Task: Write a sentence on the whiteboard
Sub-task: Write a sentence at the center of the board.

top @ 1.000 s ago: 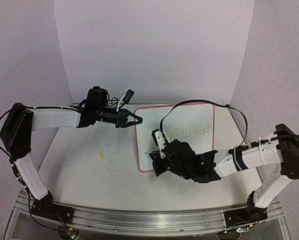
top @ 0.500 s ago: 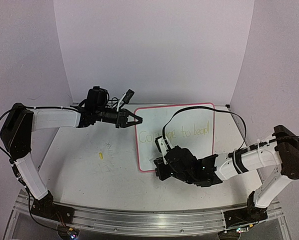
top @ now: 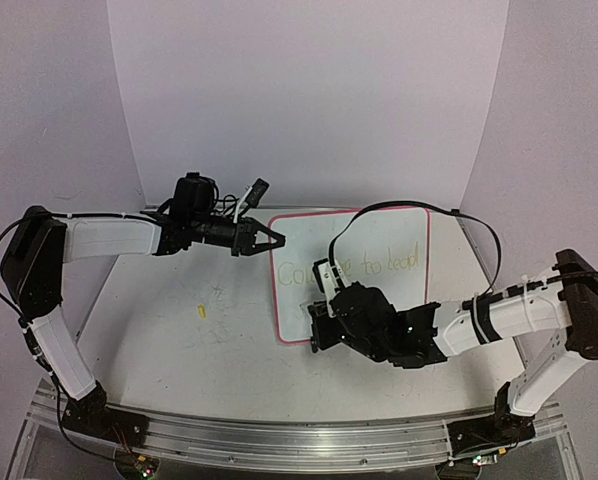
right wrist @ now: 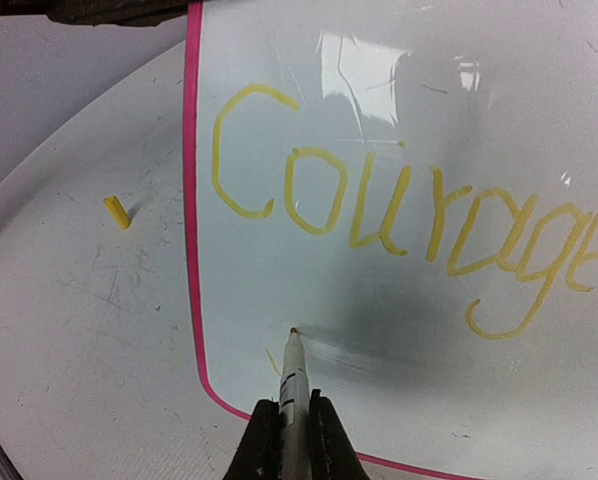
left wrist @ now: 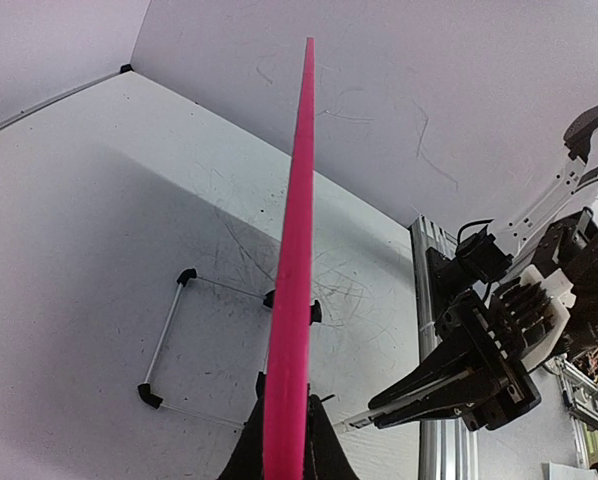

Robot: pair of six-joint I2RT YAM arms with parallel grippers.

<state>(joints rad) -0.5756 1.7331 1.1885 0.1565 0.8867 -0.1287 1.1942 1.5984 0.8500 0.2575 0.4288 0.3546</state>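
Whiteboard (top: 379, 240) is sitting at about 1 o'clock from the table's middle, and it is staying exactly where it was a second ago. My left arm is likewise keeping its pose. My right arm is the one changing: half a second ago it was dipping toward 6 o'clock, nearly off the board's near rim, and now it is reaching back toward 12 o'clock over the board's 7 o'clock corner.

Pale lilac-white walls (top: 309, 100) are closing in the space at 9, 12 and 3 o'clock. A white table (top: 179, 350), scuffed with grey marks, is carrying everything, and a metal rail (top: 279, 435) is running along its 6 o'clock edge.

My left gripper (top: 269, 240) is pinching the whiteboard's pink rim at its 10 o'clock corner, fingers pressed onto the edge. Beyond that edge, in the left wrist view, a thin wire frame (left wrist: 169, 340) with black ends is lying on the table.

My right gripper (right wrist: 284, 440) is clamping a marker (right wrist: 291, 375), whose tip is pointing at the board below the "Co". I cannot tell whether it is touching.

Above it, the sentence (right wrist: 399, 215) is showing in pale yellow strokes, beginning "Courage".

A small yellow piece (top: 201, 310) is lying on the table at 9 o'clock from the board, well apart.
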